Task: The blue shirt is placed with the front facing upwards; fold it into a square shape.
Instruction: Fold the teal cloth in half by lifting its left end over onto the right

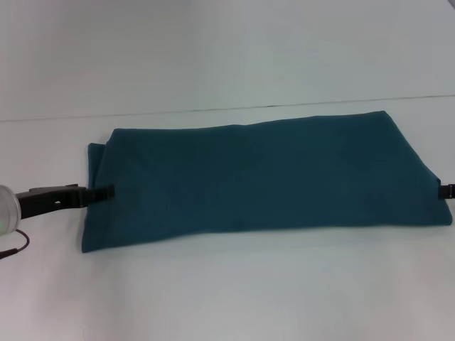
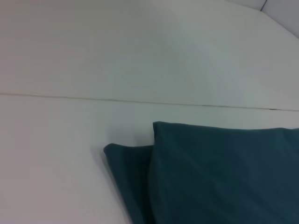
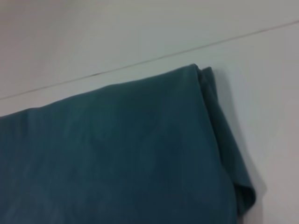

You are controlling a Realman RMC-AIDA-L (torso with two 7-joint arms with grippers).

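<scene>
Your left gripper point(image 1: 106, 192) sits at the left short edge of the blue shirt point(image 1: 263, 177), its dark tip touching the cloth. You cannot tell from here whether the fingers are clamped on the hem or only resting against it. Your right gripper point(image 1: 448, 190) barely shows at the opposite short edge, and its state is equally unreadable.

Between them the shirt lies on the white table point(image 1: 227, 298) as a long, flat band — already folded lengthwise, no lettering showing. The wrist views show doubled layers at both ends. Expect it to be light, limp and prone to sagging, so the layers may slide apart. Pinch every layer together at the end corners, then carry one end over the other.
</scene>
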